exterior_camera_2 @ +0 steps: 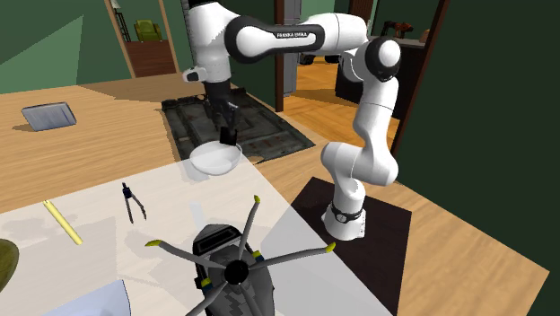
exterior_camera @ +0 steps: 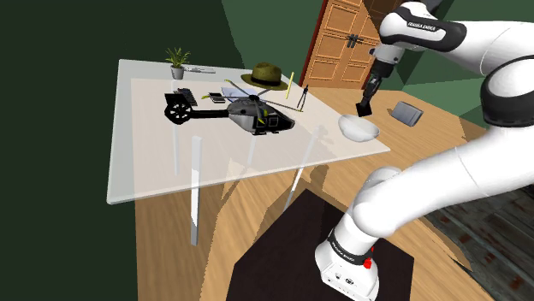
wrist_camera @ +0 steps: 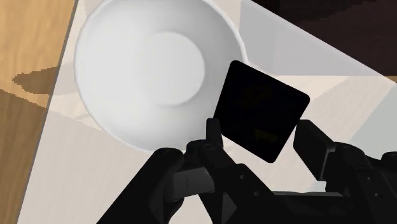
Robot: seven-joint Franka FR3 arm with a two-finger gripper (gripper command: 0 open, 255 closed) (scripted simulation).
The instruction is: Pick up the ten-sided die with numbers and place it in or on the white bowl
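I see the all-black two-finger gripper (wrist_camera: 257,130) clasping a black, flat-faced die (wrist_camera: 259,105), hanging just above the round white bowl (wrist_camera: 108,63) at the pale tabletop's (exterior_camera: 154,154) corner. The die's faint markings are unreadable to me, and the fingers partly cover its edges.

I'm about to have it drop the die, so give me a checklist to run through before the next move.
1. Grip: die clasped in gripper, ok.
2. Target: bowl upright and empty, ok.
3. Clearance: gripper above bowl, not touching, ok.
4. Aim: die over bowl's middle, cannot tell; wrist view shows it by the rim.
5. Support: bowl fully on table, ok.
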